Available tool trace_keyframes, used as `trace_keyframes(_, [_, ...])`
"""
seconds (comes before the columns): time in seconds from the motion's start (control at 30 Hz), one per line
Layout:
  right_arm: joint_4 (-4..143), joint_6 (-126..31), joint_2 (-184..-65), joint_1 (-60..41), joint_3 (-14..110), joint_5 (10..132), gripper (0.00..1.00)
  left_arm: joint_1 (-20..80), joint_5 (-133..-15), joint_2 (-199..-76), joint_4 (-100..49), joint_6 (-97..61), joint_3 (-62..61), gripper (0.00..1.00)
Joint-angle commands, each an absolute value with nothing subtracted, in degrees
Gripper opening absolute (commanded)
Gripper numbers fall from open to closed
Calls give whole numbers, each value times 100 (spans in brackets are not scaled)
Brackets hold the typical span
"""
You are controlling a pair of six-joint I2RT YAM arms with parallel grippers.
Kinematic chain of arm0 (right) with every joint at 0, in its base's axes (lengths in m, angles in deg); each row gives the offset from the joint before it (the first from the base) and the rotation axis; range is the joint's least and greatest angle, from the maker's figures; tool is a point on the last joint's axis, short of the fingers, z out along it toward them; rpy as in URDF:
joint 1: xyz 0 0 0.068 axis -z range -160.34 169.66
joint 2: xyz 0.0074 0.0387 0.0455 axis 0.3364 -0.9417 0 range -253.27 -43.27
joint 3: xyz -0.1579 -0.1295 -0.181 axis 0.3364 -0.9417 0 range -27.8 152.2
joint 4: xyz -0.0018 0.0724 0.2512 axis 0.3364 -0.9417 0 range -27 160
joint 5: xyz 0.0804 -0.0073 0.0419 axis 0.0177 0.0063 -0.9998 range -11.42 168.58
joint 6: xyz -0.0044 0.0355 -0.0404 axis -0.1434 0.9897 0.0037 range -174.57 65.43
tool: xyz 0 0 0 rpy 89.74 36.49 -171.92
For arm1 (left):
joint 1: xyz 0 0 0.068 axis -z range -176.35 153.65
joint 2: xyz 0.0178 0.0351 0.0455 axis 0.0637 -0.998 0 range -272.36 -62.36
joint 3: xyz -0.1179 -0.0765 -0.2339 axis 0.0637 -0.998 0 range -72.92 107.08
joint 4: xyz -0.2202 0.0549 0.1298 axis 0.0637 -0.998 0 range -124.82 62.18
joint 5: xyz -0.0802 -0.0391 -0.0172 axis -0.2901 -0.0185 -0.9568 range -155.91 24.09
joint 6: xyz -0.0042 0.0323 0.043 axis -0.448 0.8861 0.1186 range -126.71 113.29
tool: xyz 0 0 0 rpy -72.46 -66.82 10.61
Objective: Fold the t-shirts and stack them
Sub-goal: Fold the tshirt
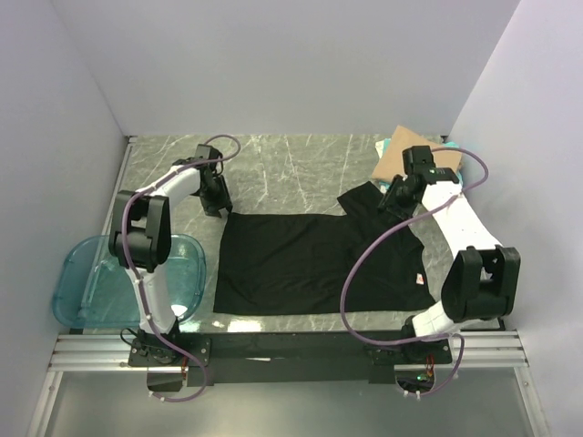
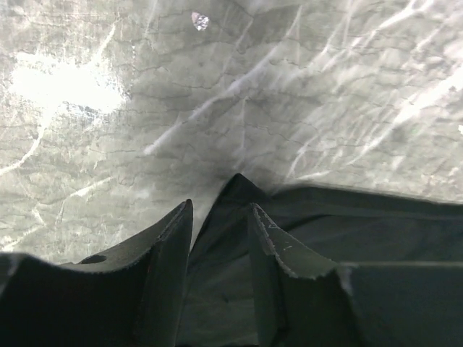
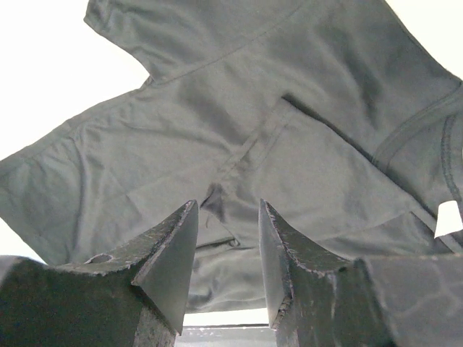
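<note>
My right hand (image 3: 228, 206) hovers over the black shirt (image 1: 310, 259). My left hand (image 2: 221, 206) is half-open astride its corner, grip unclear. Tan cardboard (image 1: 405, 144) beyond the right hand; marble table (image 1: 291, 164), grey walls.

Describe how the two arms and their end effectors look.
Both the left arm and the right arm have white links and bulky black joints. A mauve cable loops along each. The left end effector and right end effector are black. Their fingers are dark wedges with rough, serrated inner edges.
</note>
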State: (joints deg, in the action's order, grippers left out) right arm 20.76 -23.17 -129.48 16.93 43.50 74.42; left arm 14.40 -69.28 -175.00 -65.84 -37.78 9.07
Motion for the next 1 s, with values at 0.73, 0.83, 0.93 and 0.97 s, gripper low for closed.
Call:
trace_keyframes(0.73, [1963,-2794,-15426,1719,7133,7445,45,1701,-7013,-17837,-6579,-4028,1250,24])
trace_keyframes(0.83, [2007,-2872,-15803,1728,7484,7437,45,1719,-6986,-17863,-6605,-4072,1259,19])
trace_keyframes(0.93, [2034,-2969,-16225,1728,7871,7471,45,1736,-6951,-17872,-6623,-4116,1242,14])
trace_keyframes(0.97, [2051,-3022,-16332,1720,7968,7507,45,1745,-6942,-17864,-6632,-4125,1233,12])
